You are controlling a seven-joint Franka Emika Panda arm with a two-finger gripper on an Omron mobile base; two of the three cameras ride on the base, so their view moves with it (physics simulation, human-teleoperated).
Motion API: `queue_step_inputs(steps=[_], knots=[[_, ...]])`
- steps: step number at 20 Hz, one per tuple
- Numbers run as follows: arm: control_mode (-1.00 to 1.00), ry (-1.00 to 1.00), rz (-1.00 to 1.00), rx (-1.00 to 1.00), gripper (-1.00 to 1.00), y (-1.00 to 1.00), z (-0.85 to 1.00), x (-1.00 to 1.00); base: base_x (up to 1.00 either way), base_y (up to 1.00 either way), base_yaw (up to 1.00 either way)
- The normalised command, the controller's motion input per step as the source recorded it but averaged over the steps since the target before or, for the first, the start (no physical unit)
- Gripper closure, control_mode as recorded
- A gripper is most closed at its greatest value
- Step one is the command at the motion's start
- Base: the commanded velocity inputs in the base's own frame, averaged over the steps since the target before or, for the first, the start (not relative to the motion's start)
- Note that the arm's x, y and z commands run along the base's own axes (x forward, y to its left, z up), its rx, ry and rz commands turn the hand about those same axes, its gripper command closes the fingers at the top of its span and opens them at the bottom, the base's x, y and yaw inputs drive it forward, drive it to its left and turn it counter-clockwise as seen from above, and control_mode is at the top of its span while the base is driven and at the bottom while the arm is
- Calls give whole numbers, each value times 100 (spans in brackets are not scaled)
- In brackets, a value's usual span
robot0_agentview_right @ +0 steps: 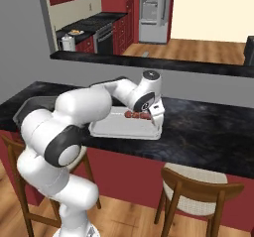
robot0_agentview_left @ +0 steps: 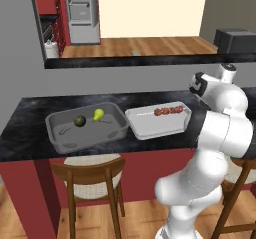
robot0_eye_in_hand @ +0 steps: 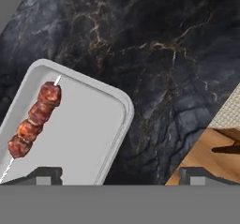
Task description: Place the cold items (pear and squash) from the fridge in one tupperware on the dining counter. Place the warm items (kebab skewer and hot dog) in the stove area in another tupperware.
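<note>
The fingers (robot0_eye_in_hand: 115,175) hang spread wide and empty over the near right corner of the shallow pale tray (robot0_eye_in_hand: 115,124) on the black bench (robot0_eye_in_hand: 154,54). The kebab skewer (robot0_eye_in_hand: 35,119) lies inside the tray, off to the fingers' left, its long axis along the tray's far rim. Further left, the deeper grey tub (robot0_agentview_left: 60,133) holds the pear (robot0_agentview_left: 98,114) and squash (robot0_agentview_left: 80,121). The hot dog is presumably next.
</note>
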Motion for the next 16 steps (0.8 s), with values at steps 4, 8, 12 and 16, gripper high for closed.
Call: queue_step_inputs(steps=[4, 8, 12, 16], knots=[[-100, -1, 21, -13, -100, 0, -9, -100, 0, 0, 0], [-100, -3, 21, -10, -100, 3, -1, -100, 0, 0, 0], [-100, -6, 21, -23, -100, 66, -30, -100, 0, 0, 0], [-100, -3, 31, -32, -100, 100, -22, -93, 0, 0, 0]])
